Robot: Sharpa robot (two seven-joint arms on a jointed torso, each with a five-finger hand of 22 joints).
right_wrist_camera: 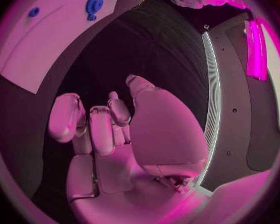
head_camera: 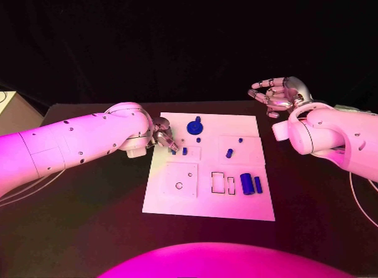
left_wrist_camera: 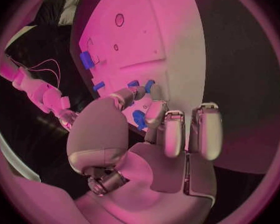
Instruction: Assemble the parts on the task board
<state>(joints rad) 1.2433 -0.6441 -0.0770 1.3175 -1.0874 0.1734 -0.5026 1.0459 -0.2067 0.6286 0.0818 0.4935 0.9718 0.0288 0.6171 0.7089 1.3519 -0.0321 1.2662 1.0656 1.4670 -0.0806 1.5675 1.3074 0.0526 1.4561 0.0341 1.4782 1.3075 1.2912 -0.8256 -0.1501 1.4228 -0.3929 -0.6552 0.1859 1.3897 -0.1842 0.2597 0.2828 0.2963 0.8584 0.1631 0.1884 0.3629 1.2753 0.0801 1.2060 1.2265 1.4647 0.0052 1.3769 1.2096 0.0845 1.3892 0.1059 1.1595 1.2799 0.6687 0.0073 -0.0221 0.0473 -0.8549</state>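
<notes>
We see the left hand at the board's left edge, fingertips pinched on a small blue part, apparently to seat it. The right hand waits off the board, fingers loosely curled, holding nothing.

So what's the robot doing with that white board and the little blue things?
It's fitting small blue parts into a white task board on a black table. Its left hand is down at the board's edge, with its fingertips on a small blue part there. Whether it actually grips it is hard to tell. Its right hand hangs off to the side, above the table, holding nothing with its fingers loosely curled. A round blue part and two blue bars lie on the board.
</notes>
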